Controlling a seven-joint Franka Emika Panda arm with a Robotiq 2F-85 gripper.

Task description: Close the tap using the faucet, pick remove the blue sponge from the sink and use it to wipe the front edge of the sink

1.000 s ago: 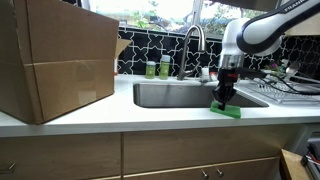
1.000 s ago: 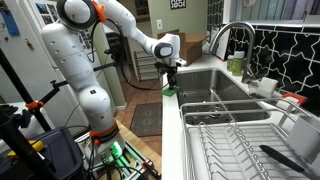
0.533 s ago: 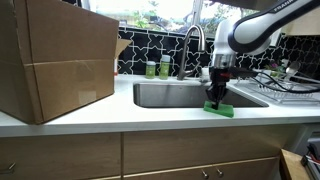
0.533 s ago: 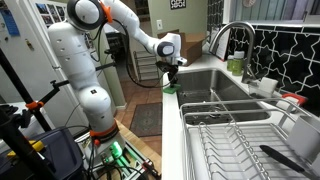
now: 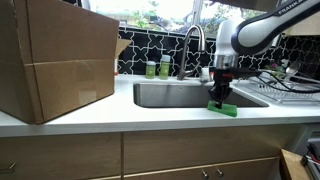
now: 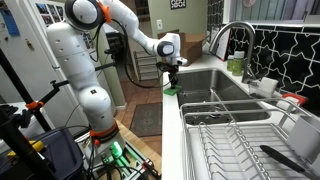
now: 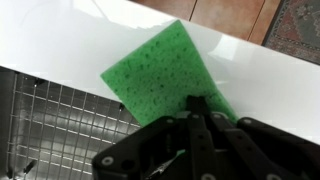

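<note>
The sponge is green [image 5: 226, 109], not blue. It lies flat on the white counter strip at the front edge of the steel sink [image 5: 165, 95], toward its right end. It also shows in the other exterior view [image 6: 170, 91] and in the wrist view [image 7: 158, 62]. My gripper [image 5: 218, 99] [image 6: 171, 83] points straight down and is shut on the sponge's edge [image 7: 197, 104], pressing it onto the counter. The curved faucet [image 5: 193, 40] [image 6: 232, 35] stands behind the sink; no water stream is visible.
A large cardboard box [image 5: 55, 60] stands on the counter beside the sink. Two green bottles [image 5: 158, 68] sit at the back wall. A dish rack [image 6: 240, 140] [image 5: 285, 85] fills the counter on the other side. A wire grid [image 7: 50, 120] lies in the sink bottom.
The gripper slid the sponge along the front edge toward the box, then back a little toward the dish rack. It stayed shut on the sponge.
</note>
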